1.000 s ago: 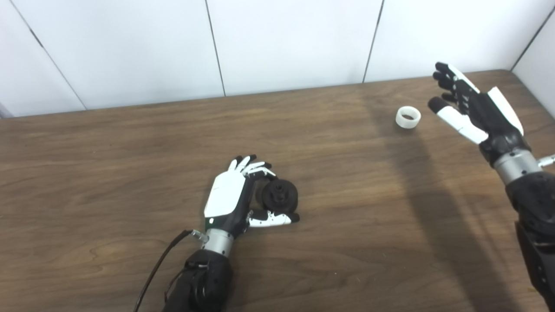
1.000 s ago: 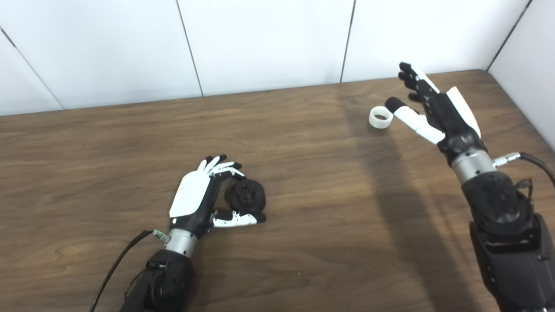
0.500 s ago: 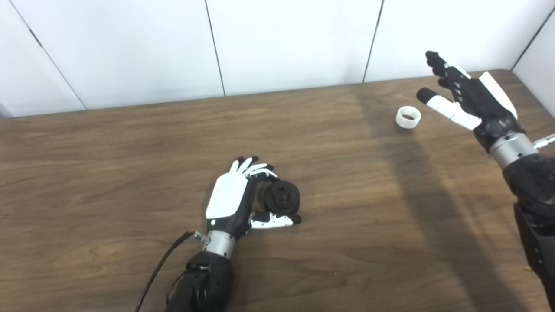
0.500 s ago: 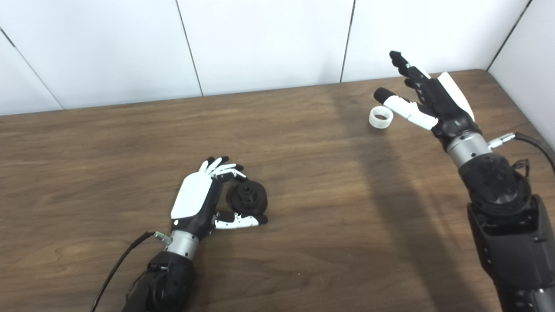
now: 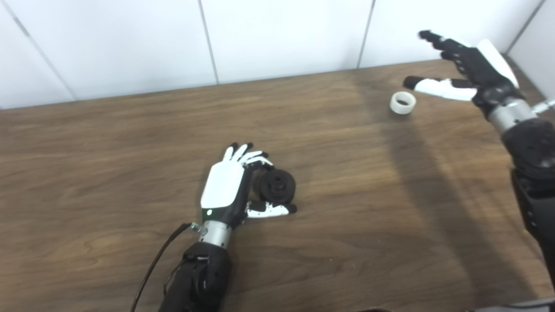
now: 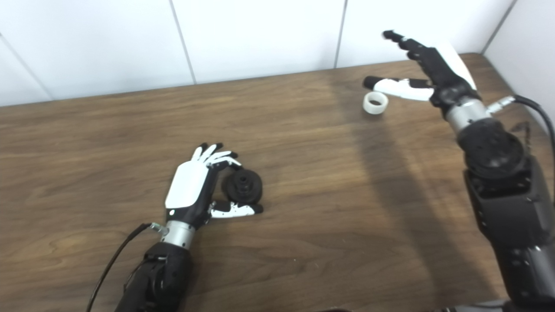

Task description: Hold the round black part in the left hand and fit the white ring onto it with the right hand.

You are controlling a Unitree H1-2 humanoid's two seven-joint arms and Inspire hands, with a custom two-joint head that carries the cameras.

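So the left hand (image 5: 225,190) is down on the wooden table (image 5: 108,151) near the middle, curled around the round black part (image 5: 275,186). Fingers sit over the top of it, thumb runs along underneath, and the part looks roughly flat with its hub facing up. I'd call that a grip on it, though the part looks like it's resting on the table too.

The white ring (image 5: 403,102) lies flat way off at about 2 o'clock from the black part, near the back right corner. The right hand (image 5: 472,71) hovers just beside it at 3 o'clock, spread wide and holding nothing, thumb pointing over the ring.
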